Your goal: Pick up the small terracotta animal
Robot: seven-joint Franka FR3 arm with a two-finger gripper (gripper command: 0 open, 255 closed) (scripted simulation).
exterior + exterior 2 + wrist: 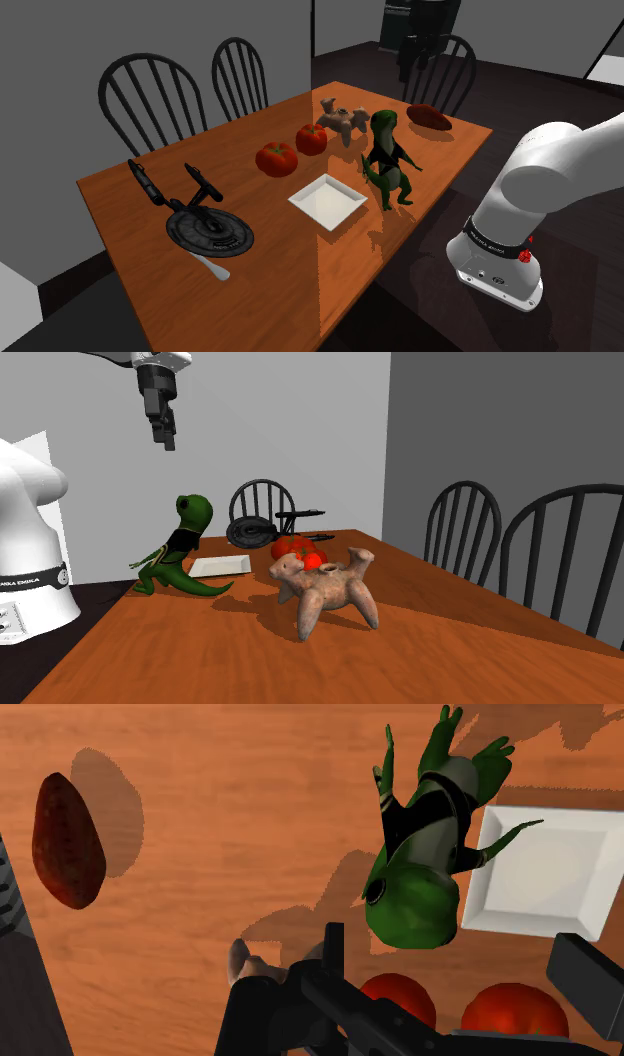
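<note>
The small terracotta animal (340, 120) stands on the far part of the wooden table (250, 290), beside a green lizard figure (388, 160). In the second exterior view the animal (325, 587) stands on its legs, brownish with a rough surface. My black gripper (408, 65) hangs high above the table, well clear of everything; in the second exterior view the gripper (165, 440) is up over the lizard (185, 547). In the wrist view the gripper (455, 942) is open and holds nothing. Part of the animal (245, 966) peeks out beside one finger, below the lizard (420, 854).
Two red tomatoes (277, 158) (312, 139) lie near the animal. A white square plate (328, 200) sits beside the lizard, a dark red oblong (430, 118) at the far corner, a black starship model (205, 222) toward the near end. Dark chairs (150, 100) line the table's far side.
</note>
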